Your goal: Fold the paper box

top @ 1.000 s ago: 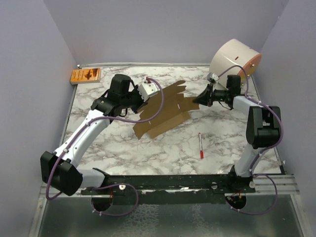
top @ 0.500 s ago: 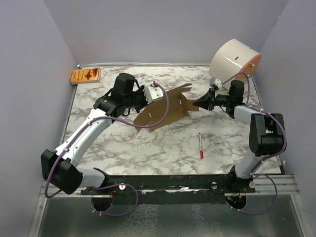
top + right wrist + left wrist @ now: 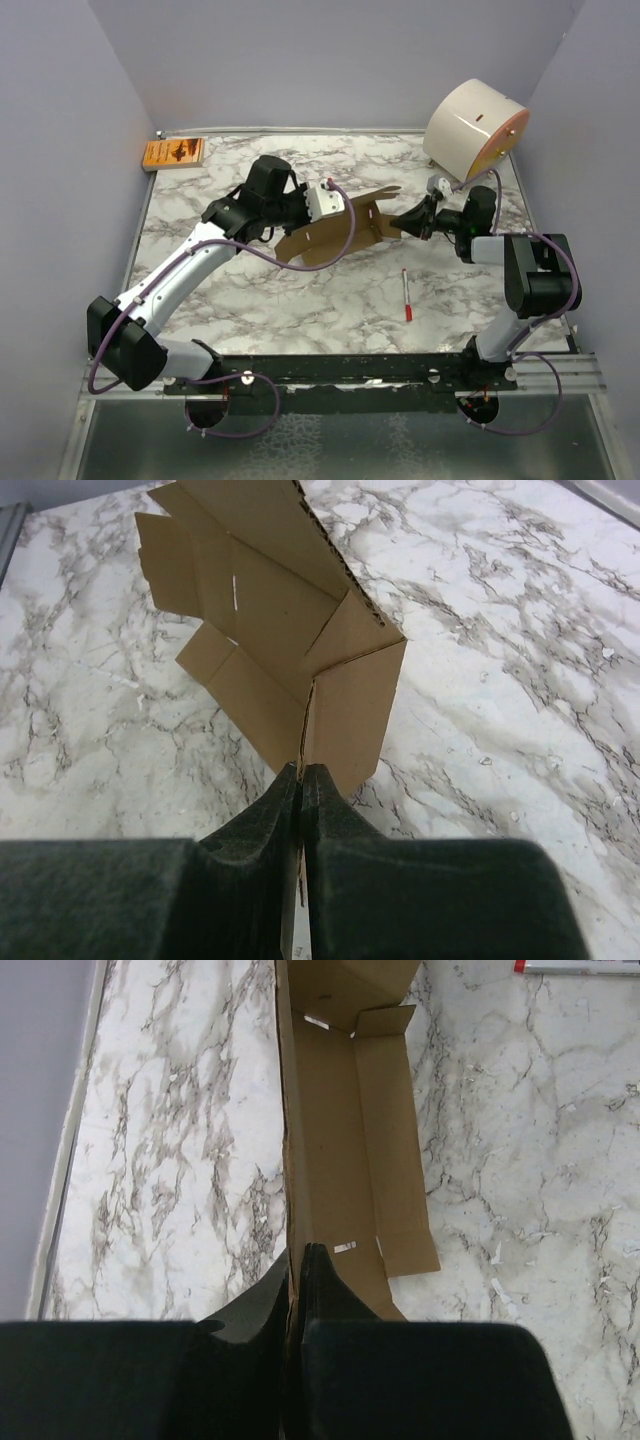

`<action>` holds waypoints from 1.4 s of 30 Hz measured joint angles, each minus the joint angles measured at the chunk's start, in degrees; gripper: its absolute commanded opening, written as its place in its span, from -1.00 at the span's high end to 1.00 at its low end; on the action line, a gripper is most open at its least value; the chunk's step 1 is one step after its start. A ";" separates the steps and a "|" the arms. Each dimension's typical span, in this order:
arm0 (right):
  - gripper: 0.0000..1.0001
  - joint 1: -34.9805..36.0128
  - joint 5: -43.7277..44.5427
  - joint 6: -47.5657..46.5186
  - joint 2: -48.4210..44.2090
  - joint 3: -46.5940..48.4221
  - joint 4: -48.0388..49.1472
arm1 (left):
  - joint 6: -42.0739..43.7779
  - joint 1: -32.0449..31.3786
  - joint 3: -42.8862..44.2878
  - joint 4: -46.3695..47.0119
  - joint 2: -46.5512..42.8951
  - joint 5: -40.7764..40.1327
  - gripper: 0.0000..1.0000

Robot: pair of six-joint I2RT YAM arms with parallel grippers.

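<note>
Left end effector is clamped on one edge of the paper box, right end effector clamped on its opposite flap; the cardboard spans between them over the worktop.

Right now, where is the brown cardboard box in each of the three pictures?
Top external: paper box at the picture's centre.
Left wrist: paper box runs from bottom centre to the top edge.
Right wrist: paper box fills the upper middle and left.
Shared landmark: the marble table lies beneath it in every view.
</note>
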 measured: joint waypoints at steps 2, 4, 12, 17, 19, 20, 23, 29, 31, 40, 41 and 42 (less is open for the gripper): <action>0.84 0.00 0.17 0.85 0.00 -0.50 1.42 | -0.02 -0.24 -0.04 0.02 0.00 -0.11 1.00; 0.82 0.00 0.17 1.05 -0.02 -0.63 1.92 | -0.02 -0.42 -0.20 0.04 -0.04 -0.17 1.00; 0.81 0.00 0.55 -5.64 -3.34 -0.04 -6.08 | -0.09 -0.76 -0.59 0.24 -0.37 -0.37 1.00; 0.81 0.00 1.73 -16.28 -5.68 1.29 -16.83 | -0.28 -0.98 -1.18 0.55 -0.66 -0.37 1.00; 0.80 0.00 2.29 -19.91 -6.10 1.68 -20.28 | -0.42 -0.98 -1.36 0.57 -0.66 -0.37 1.00; 0.78 0.00 2.56 -21.64 -6.25 1.79 -21.97 | -0.50 -0.98 -1.42 0.61 -0.66 -0.37 1.00; 0.75 0.00 3.19 -26.01 -6.47 1.99 -26.16 | -0.81 -1.05 -1.73 0.90 -0.66 -0.37 1.00; 0.68 0.00 4.31 -31.58 -6.47 2.43 -32.04 | -1.36 -1.31 -2.36 1.31 -0.66 -0.37 1.00; 0.66 0.00 4.57 -32.50 -6.47 2.43 -32.94 | -1.42 -1.62 -2.49 1.38 -0.66 -0.35 1.00; 0.62 0.00 5.40 -34.53 -6.58 2.43 -35.43 | -1.73 -2.21 -2.67 1.68 -0.66 -0.33 1.00; 0.62 0.02 5.46 -34.75 -6.60 2.45 -35.56 | -1.81 -2.21 -2.75 1.77 -0.66 -0.33 1.00; 0.62 0.02 5.51 -34.86 -6.62 2.51 -35.71 | -1.86 -2.23 -2.82 1.79 -0.66 -0.33 1.00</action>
